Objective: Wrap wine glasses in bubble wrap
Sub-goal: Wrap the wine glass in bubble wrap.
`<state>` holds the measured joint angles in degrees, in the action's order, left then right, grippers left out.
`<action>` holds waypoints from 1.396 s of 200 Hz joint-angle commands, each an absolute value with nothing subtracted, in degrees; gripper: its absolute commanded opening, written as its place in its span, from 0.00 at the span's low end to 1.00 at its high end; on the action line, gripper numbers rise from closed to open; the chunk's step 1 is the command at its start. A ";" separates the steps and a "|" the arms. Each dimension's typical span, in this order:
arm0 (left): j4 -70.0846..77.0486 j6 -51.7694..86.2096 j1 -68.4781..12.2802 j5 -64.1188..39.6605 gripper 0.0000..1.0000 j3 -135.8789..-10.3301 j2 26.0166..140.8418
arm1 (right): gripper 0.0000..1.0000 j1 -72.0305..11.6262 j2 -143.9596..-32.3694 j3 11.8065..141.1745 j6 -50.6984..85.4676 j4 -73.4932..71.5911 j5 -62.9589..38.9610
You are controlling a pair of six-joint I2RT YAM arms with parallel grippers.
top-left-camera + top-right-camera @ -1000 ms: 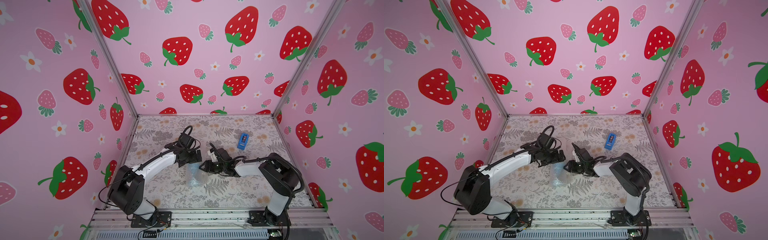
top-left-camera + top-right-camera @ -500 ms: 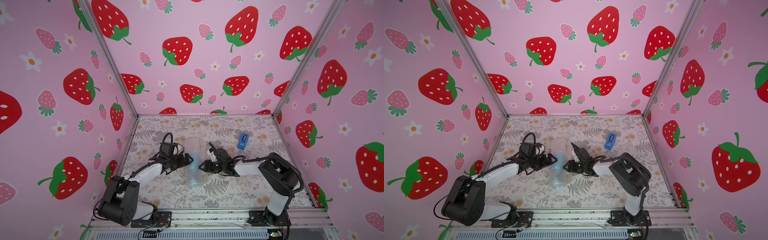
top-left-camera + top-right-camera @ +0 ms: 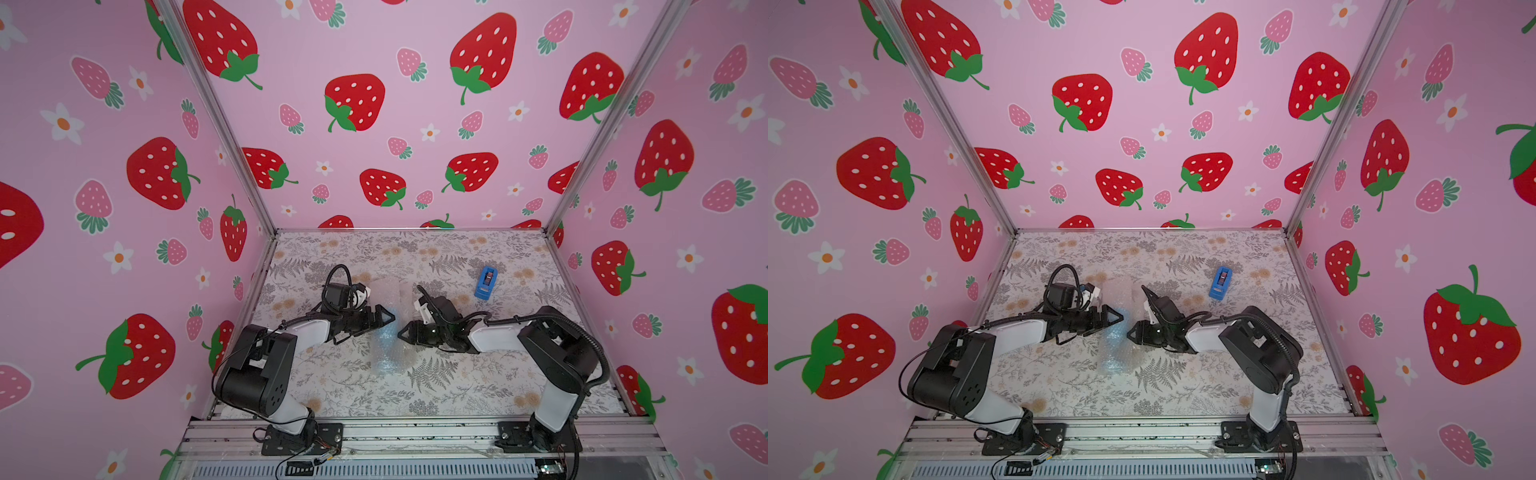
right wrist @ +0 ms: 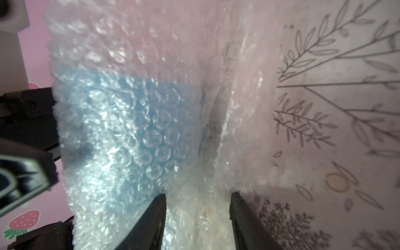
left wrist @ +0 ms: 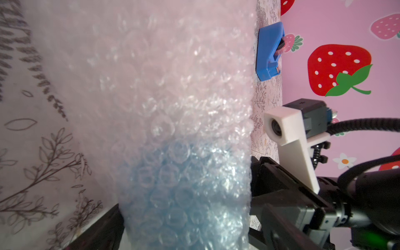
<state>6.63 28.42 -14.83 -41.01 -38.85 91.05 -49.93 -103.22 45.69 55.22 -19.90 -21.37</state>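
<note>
Bubble wrap (image 4: 151, 54) covering goblet (image 4: 129, 121) sits in right tool (image 4: 198, 194).

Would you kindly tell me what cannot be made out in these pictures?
Goblet: both wrist views, only a blue blur behind the bubble wrap; stem, foot and pose unreadable.
Right gripper: right wrist view, wrap fills the gap between its fingers; whether they also pinch the goblet is hidden.
Left gripper: left wrist view, frame edge and wrap hide most of its fingers.
Wrap outline: both top views, too faint against the patterned table.
</note>
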 commanded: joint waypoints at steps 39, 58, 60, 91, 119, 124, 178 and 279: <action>2.13 24.87 -15.97 -38.42 0.91 -42.35 93.08 | 0.51 -49.75 -102.58 43.19 54.85 -12.66 -17.77; 0.69 24.66 -16.38 -37.20 0.83 -43.12 92.84 | 0.51 -48.78 -100.84 41.79 54.36 -12.63 -17.91; 0.39 24.53 -16.47 -36.96 0.82 -43.21 92.82 | 0.51 -48.63 -100.53 41.47 54.33 -12.65 -17.92; -4.58 22.79 -18.37 -32.25 0.75 -45.29 92.49 | 0.51 -44.37 -96.23 37.47 53.07 -12.42 -18.93; -9.50 22.42 -20.37 -26.81 0.72 -47.45 92.20 | 0.51 -40.86 -94.23 35.62 51.95 -11.67 -20.37; -10.52 22.25 -20.83 -25.78 0.71 -47.89 92.08 | 0.51 -40.47 -94.13 35.52 51.79 -11.69 -20.58; -18.27 23.58 -25.08 -17.32 0.71 -52.50 92.42 | 0.59 -39.90 -96.88 39.75 49.75 -8.88 -22.42; -17.09 29.14 -27.69 -17.37 0.68 -54.17 94.40 | 0.21 -42.20 -102.73 44.47 51.93 -12.83 -25.77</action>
<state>-15.18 27.09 -27.20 -18.00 -53.19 92.42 -41.69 -101.65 44.75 50.35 -14.87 -25.80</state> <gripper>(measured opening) 0.740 0.314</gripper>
